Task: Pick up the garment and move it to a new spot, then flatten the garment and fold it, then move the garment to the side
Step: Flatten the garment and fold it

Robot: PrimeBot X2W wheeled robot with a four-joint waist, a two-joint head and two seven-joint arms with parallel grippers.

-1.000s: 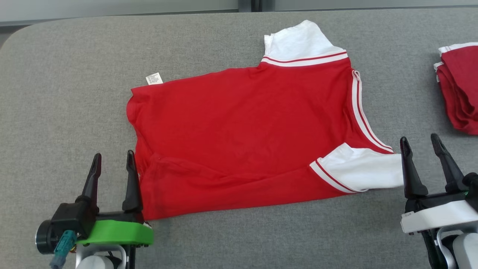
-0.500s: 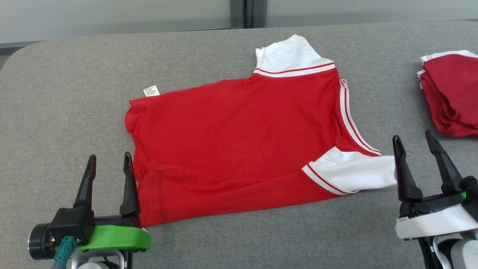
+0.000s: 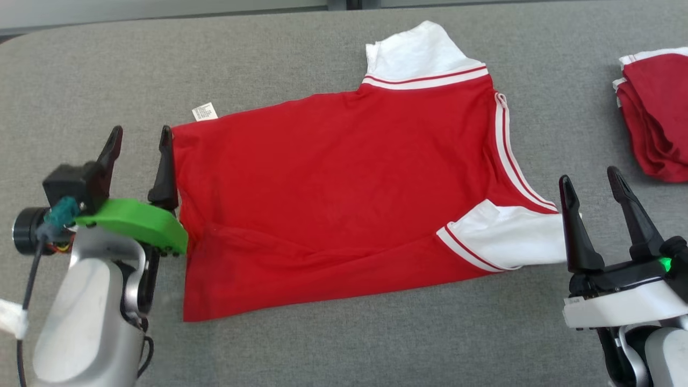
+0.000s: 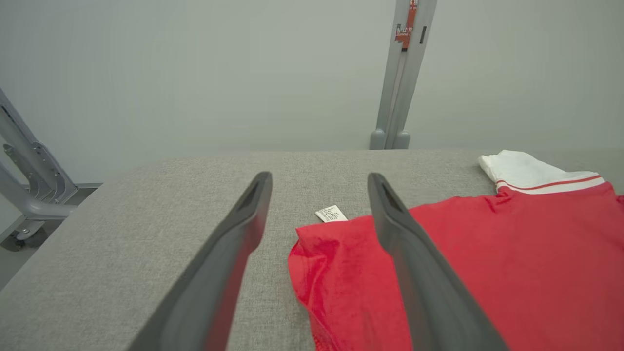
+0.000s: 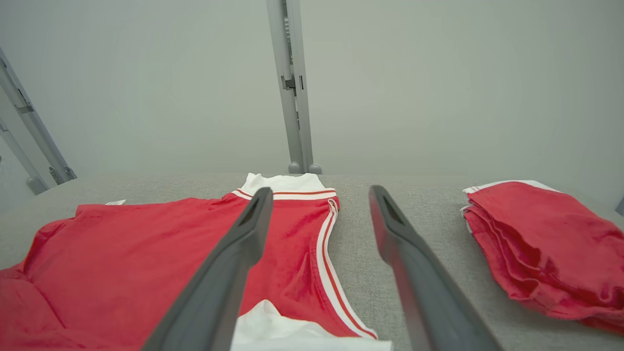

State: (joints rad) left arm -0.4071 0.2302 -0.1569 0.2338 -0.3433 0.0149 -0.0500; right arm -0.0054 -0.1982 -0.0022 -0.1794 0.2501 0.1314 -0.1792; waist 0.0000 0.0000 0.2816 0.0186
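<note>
The garment is a red shirt with white sleeves and white striped trim, spread nearly flat across the grey table; a small white label pokes out at its far left corner. My left gripper stands open at the shirt's left edge, its right finger beside the cloth, nothing between the fingers. In the left wrist view the shirt's corner lies between and under the open fingers. My right gripper is open at the near white sleeve's end, empty. The right wrist view looks over that sleeve and the shirt.
A folded pile of red garments with white trim lies at the table's right edge, also in the right wrist view as the red pile. Grey table surface surrounds the shirt. A pale wall with a metal post stands behind.
My left arm has moved forward along the shirt's left edge, from its near corner to near its far corner. The head camera shifted slightly. The right gripper has stayed by the sleeve.
</note>
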